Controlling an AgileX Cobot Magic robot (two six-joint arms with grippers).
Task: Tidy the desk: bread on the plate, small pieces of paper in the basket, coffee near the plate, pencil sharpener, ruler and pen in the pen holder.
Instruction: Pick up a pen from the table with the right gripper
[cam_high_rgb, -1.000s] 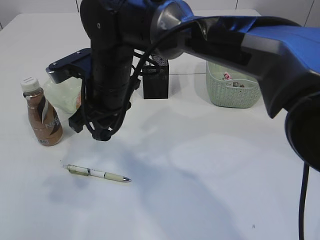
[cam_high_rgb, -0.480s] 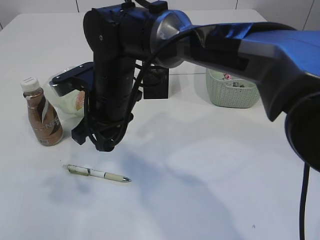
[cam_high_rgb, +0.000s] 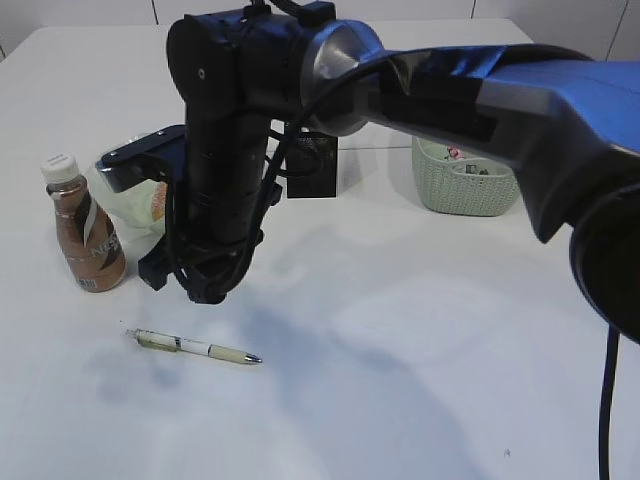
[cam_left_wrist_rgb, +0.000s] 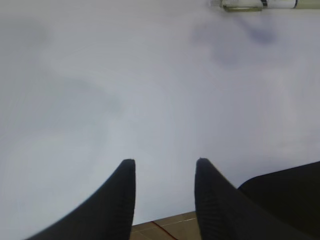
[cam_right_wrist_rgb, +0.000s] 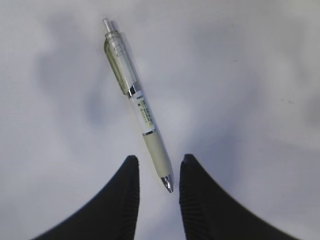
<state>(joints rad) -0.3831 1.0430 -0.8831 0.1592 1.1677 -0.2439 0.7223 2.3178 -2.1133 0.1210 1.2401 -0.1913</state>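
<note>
- The desk (cam_high_rgb: 420, 330) is a wide white tabletop; most of it in front of the robot is bare, so there is room to come straight down.
- The right arm (cam_high_rgb: 230, 150) hangs over the left half of the desk, its wrist pointing down just above and behind the pen.
- The basket (cam_high_rgb: 462, 185) sits at the back right with scraps inside; it plays no part in this step.
- The pen holder (cam_high_rgb: 312, 168), black mesh, stands behind the arm at mid-desk; I judge it the drop target, so the lift should clear its rim.
- The coffee (cam_high_rgb: 85, 240) bottle stands upright at the left, beside the green plate (cam_high_rgb: 125, 195), which is partly hidden.
- The right gripper (cam_right_wrist_rgb: 159, 182) has its jaws parted and empty, the pen's metal tip lying between the fingertips.
- The left gripper (cam_left_wrist_rgb: 165, 185) is likewise spread and holds nothing, over bare desk.
- The pen (cam_high_rgb: 195, 346) lies flat, well apart from the bottle. To grasp it well, shift along the barrel toward its middle, keep the jaws square across it, then descend until the fingertips reach the desk and close; pinching at the tip risks it pivoting or slipping out.
</note>
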